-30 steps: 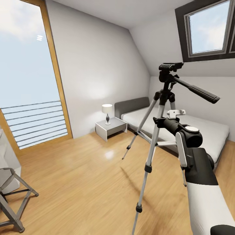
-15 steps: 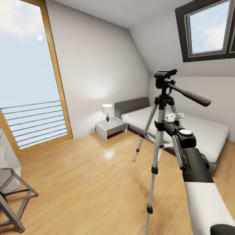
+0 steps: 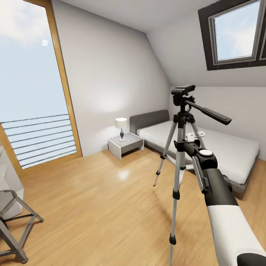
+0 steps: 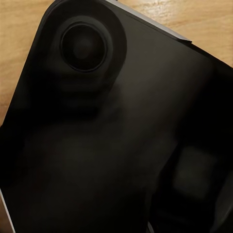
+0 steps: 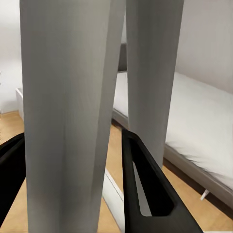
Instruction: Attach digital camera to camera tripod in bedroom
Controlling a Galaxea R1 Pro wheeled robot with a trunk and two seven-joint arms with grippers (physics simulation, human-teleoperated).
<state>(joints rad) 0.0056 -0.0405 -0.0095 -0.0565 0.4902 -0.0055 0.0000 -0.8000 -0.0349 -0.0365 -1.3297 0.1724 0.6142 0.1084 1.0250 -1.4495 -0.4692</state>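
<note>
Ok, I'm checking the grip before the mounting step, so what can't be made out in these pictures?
- Head view: the right gripper is in view at the camera tripod's leg, but contact is unclear.
- Right wrist view: a tripod leg sits between the fingers; whether they clamp it cannot be told.
- Left wrist view: a dark, blurred digital camera blocks the left gripper.

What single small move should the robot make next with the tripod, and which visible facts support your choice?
Probably set the camera tripod down upright on the wood floor. The right gripper has its fingers around a silver leg, and the tripod's head stands bare, while the digital camera sits right against the left wrist lens, seemingly held, ready for mounting.
</note>
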